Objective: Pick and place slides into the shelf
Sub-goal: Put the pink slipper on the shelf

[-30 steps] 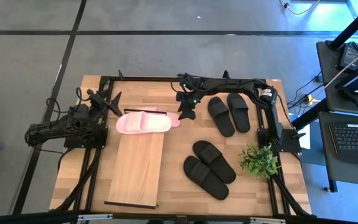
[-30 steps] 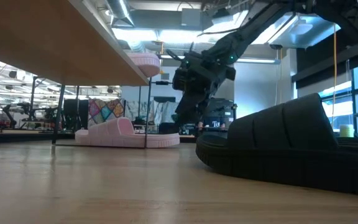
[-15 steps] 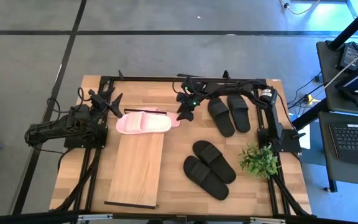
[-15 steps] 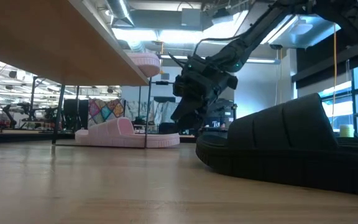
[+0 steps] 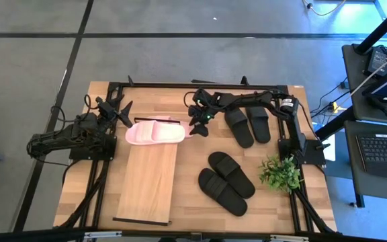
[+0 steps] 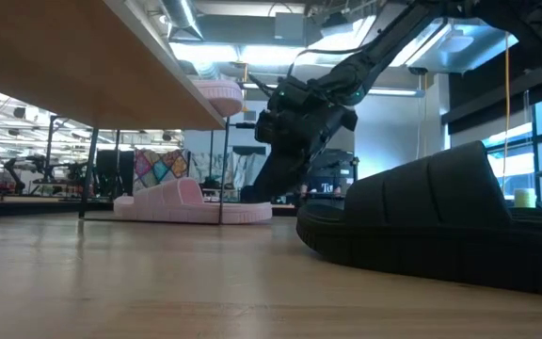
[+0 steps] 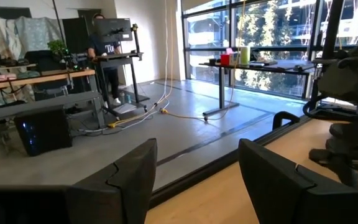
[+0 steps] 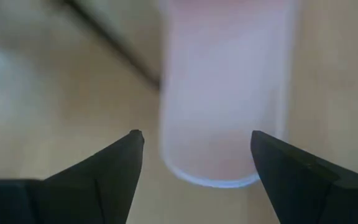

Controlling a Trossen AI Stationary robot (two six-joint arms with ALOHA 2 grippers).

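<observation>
One pale pink slide [image 5: 154,133] lies on the far end of the shelf's wooden plank [image 5: 145,181]. The second pink slide [image 6: 191,202] rests sole down on the table under that end, and its end [image 5: 187,125] pokes out to the right. My right gripper [image 5: 197,128] hangs open just right of that end, tipped downward. In the right wrist view the pink end [image 8: 219,124] shows ahead of and between the open fingers [image 8: 194,140], untouched. My left gripper [image 7: 194,168] waits open at the table's left, pointing level.
A black pair of slides [image 5: 247,121] lies at the far right, partly under my right arm. A second black pair [image 5: 226,180] lies nearer the front. A small green plant [image 5: 281,173] stands at the right edge. The shelf's thin black legs [image 6: 224,160] stand beside the pink slide.
My right gripper has sunk toward the table and edged left toward the pink slide under the shelf, tipping further down. It has stayed open. The slides have not moved.
</observation>
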